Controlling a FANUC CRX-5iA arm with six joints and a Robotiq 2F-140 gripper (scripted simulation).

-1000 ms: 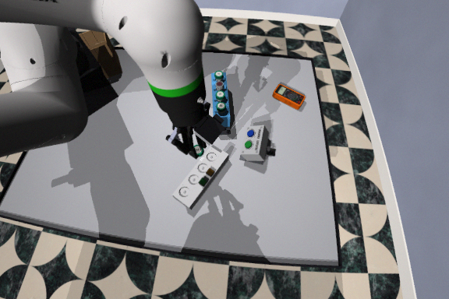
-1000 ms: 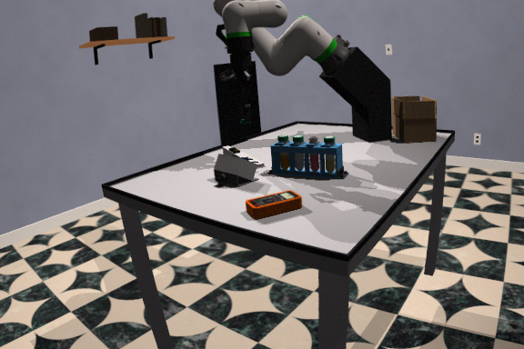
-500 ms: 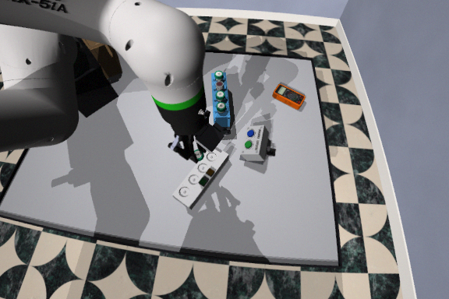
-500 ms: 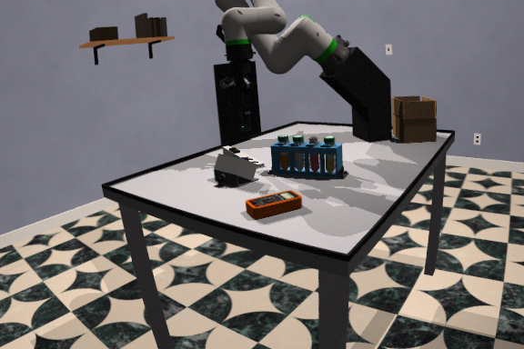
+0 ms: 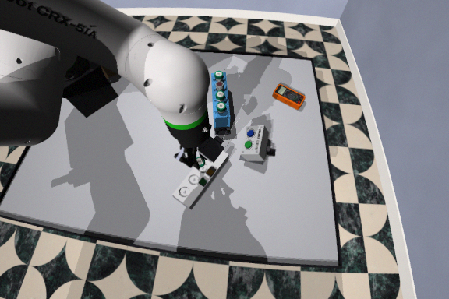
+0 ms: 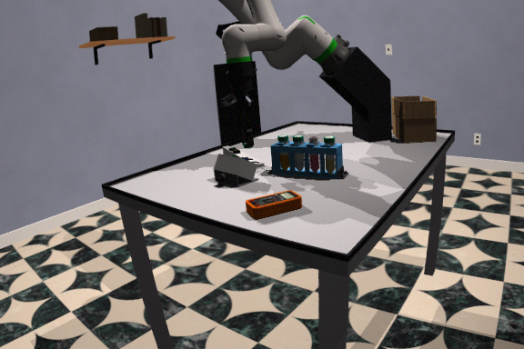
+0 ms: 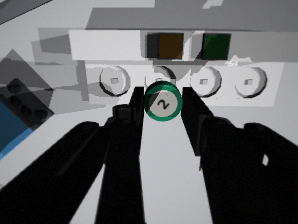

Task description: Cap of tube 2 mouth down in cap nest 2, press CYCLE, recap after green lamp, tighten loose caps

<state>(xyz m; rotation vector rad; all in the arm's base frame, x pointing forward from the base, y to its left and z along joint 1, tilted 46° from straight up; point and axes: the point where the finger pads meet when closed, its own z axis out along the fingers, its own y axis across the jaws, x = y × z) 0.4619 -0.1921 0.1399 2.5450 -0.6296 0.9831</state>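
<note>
Lamps (image 7: pixel 171 45) just beyond nest 2 (image 7: pixel 159 76)

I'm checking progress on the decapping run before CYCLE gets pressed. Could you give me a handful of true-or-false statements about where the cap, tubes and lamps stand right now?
1. The gripper holds the green cap marked 2. True.
2. The cap already lies flat in its nest. False: it is between the fingers, over the cap tray.
3. One tube in the blue rack is uncapped. True: the second tube shows an open mouth.
4. The green lamp is lit. False: both lamps look dark.
5. The orange multimeter sits in the cap tray. False: it lies apart on the table.
</note>
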